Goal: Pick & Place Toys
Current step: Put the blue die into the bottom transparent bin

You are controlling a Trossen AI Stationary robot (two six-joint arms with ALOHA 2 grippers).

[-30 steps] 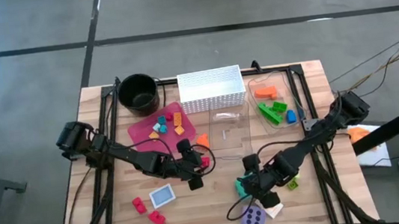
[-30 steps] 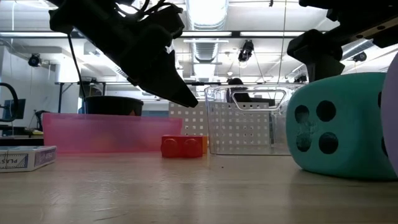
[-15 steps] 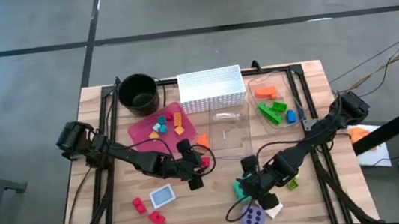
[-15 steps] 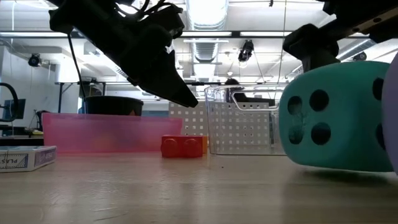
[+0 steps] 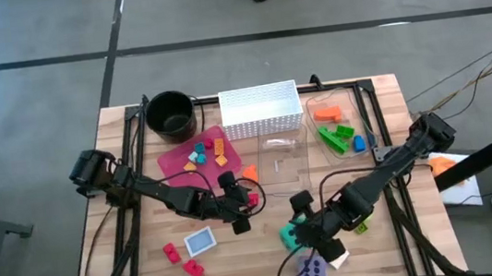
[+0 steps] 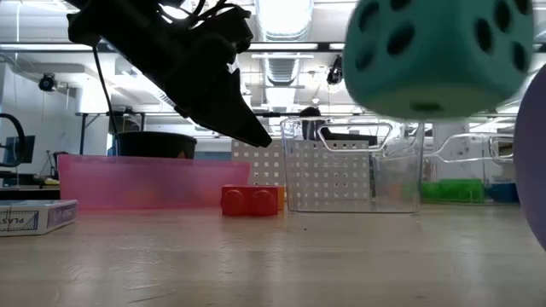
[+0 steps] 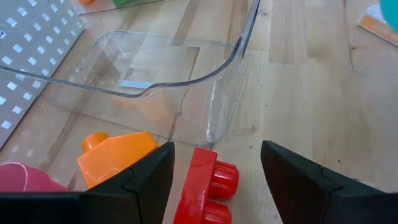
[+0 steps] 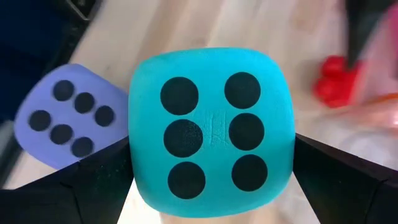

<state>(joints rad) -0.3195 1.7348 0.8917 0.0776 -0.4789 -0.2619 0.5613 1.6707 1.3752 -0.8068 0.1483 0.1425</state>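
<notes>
Wooden table [image 5: 381, 104], lab room behind in the low view. Right gripper [image 5: 305, 231], near the table's 6 o'clock edge, clamps the teal die [image 5: 291, 236] between its widely spread fingers. Change since a second ago: the die sat on the wood, low view; now it hangs clear of the surface, high in that view [image 6: 435, 53], and has shifted slightly toward 9 o'clock from above. Purple die [image 5: 311, 269] unmoved, just at 6 o'clock of the teal one.

Left gripper [image 5: 238, 202] unchanged at table centre, jaws apart, nothing between them; a red brick [image 7: 208, 188] lies just ahead of its fingers, an orange brick [image 7: 117, 155] beside it, against the clear bin [image 7: 186, 68].
</notes>
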